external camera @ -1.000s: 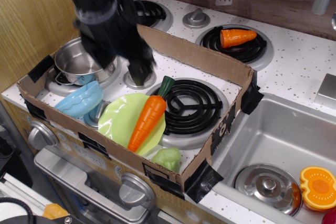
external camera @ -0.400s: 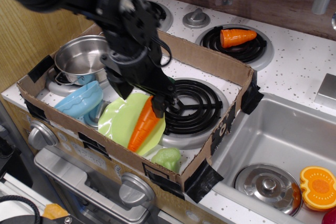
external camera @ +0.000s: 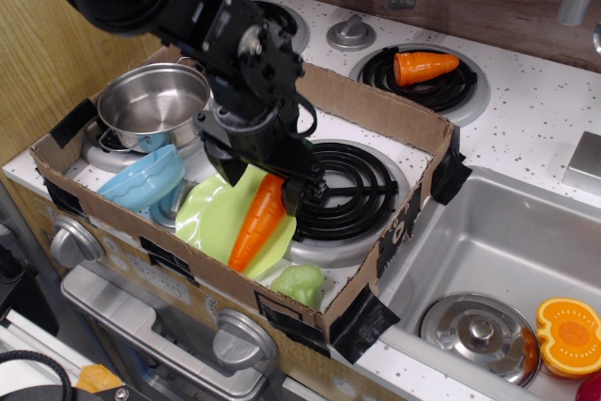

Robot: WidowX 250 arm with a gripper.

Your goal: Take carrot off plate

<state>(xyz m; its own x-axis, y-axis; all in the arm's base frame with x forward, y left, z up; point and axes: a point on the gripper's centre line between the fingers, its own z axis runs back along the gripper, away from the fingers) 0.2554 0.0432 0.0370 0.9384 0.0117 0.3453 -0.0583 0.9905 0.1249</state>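
Note:
The long orange carrot [external camera: 254,227] lies diagonally on the lime-green plate [external camera: 208,216] at the front of the cardboard box. Its green stem end is hidden under my gripper. My black gripper [external camera: 266,180] is lowered over the carrot's upper end. Its jaws are open, with one finger to the left of the carrot and one finger [external camera: 302,191] to the right, over the burner coil. I cannot tell whether the fingers touch the carrot.
A steel pot [external camera: 150,105] and a light blue bowl [external camera: 146,180] stand left of the plate. A green toy [external camera: 299,282] lies at the box's front wall. The cardboard wall [external camera: 366,105] rings the area. A stubby carrot piece [external camera: 424,67] sits on the back burner. The sink [external camera: 488,232] is to the right.
My gripper has come forward and down from above the pot to the carrot's stem end, which it now covers. The carrot and plate have not moved.

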